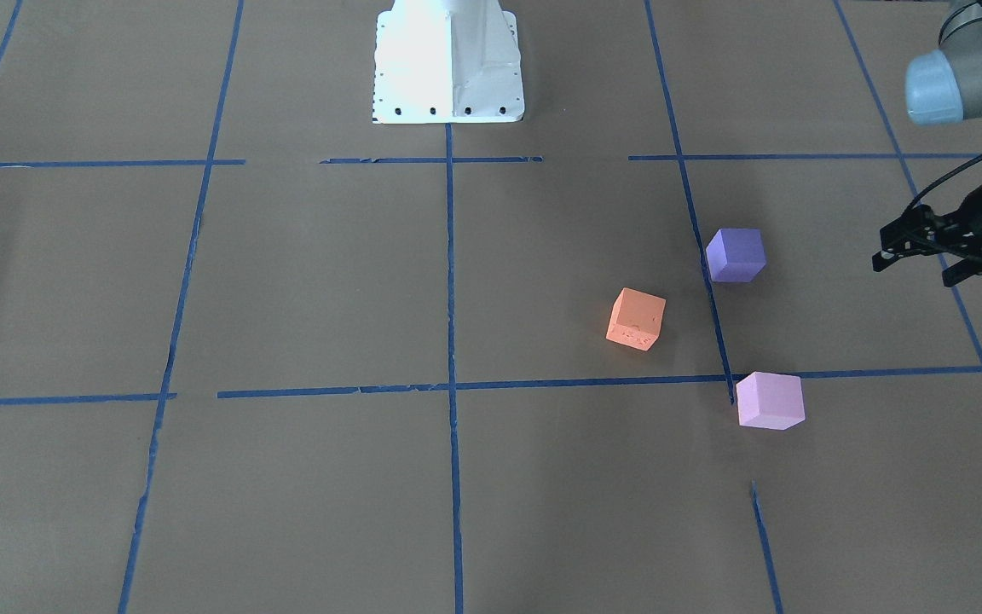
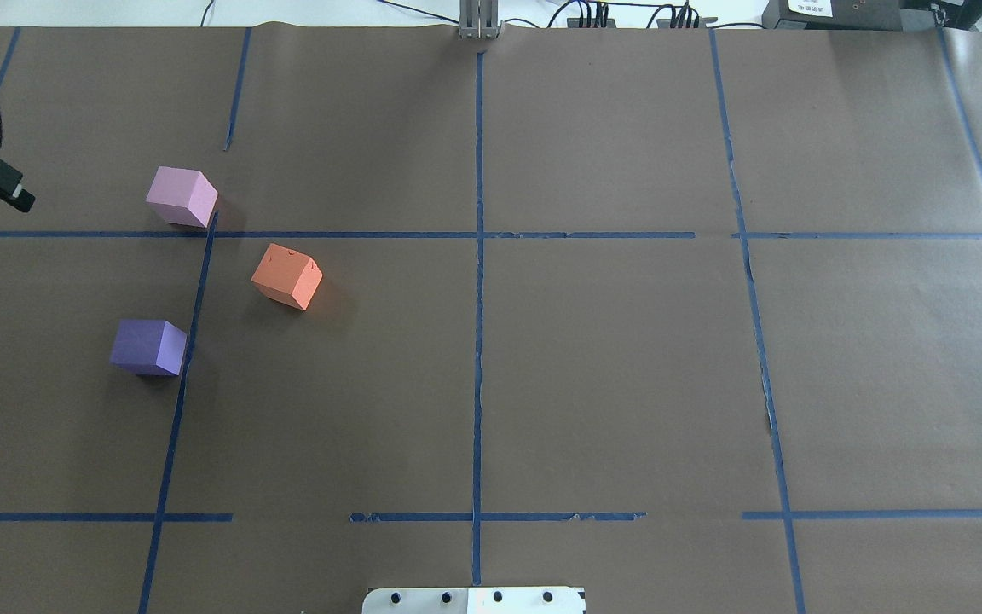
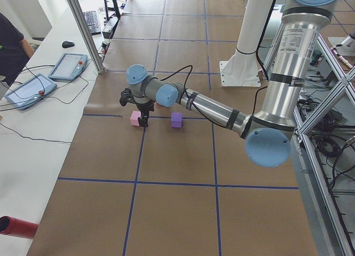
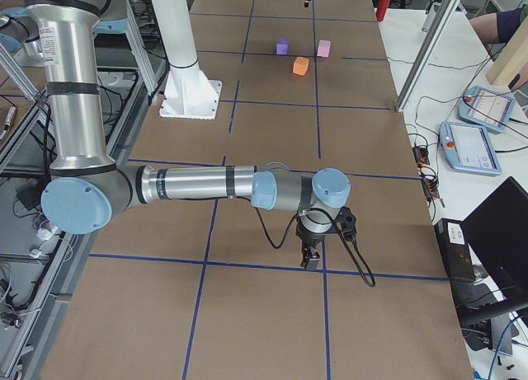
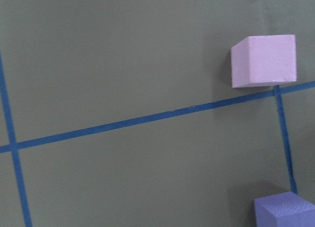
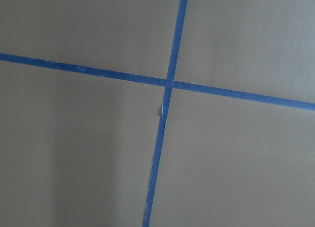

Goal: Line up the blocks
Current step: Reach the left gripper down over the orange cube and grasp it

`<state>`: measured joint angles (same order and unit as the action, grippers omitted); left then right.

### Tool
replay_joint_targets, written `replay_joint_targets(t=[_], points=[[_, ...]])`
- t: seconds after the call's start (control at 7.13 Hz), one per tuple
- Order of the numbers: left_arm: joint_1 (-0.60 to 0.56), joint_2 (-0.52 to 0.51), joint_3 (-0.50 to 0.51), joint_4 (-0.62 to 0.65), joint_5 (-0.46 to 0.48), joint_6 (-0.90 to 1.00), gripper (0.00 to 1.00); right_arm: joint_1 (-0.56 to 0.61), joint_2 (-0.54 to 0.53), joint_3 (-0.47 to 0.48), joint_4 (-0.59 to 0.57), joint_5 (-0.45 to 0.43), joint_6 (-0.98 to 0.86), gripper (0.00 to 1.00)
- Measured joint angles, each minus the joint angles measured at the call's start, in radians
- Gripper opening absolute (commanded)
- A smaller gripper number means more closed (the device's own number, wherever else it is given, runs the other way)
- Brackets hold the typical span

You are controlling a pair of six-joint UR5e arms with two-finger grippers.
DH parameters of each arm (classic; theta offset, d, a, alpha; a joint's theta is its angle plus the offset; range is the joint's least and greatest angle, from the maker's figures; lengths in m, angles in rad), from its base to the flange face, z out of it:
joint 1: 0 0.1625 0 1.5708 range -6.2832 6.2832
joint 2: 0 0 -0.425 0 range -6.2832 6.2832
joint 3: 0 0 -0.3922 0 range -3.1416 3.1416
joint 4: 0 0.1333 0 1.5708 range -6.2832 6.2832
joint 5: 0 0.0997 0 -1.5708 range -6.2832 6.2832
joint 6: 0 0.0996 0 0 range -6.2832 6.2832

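Three blocks lie apart on the brown table in a loose triangle. The orange block (image 1: 636, 319) (image 2: 287, 275) is tilted, its dented face toward the front camera. The violet-blue block (image 1: 736, 254) (image 2: 148, 347) lies nearest the robot's edge of the table. The pale pink block (image 1: 770, 400) (image 2: 182, 196) sits at a tape crossing. My left gripper (image 1: 915, 266) (image 3: 134, 109) hangs open and empty above the table, outboard of the blocks. Its wrist view shows the pink block (image 5: 264, 60) and the violet-blue block (image 5: 285, 210). My right gripper (image 4: 312, 260) is far from the blocks; it is open.
Blue tape lines (image 2: 478, 256) divide the table into squares. The white robot base (image 1: 448, 64) stands at the middle of the near edge. Two teach pendants (image 3: 67, 66) and cables lie on the white bench beyond the far edge. A metal post (image 3: 83, 31) stands there.
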<state>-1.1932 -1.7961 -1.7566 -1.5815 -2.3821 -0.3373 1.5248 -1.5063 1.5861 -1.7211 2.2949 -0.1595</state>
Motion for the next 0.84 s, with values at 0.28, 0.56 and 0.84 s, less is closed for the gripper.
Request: replay_joint_targets(t=[0.28, 0.56, 0.84], points=[[0.106, -0.099, -0.001, -0.002, 0.06, -0.102, 1.0, 0.0, 0.0, 0.0, 0.0, 0.0, 0.0, 1.0], [0.215, -0.179, 0.016, -0.05, 0.125, -0.197, 1.0, 0.0, 0.0, 0.0, 0.0, 0.0, 0.0, 1.0], [0.335, -0.202, 0.049, -0.152, 0.228, -0.292, 1.0, 0.0, 0.0, 0.0, 0.0, 0.0, 0.0, 1.0]])
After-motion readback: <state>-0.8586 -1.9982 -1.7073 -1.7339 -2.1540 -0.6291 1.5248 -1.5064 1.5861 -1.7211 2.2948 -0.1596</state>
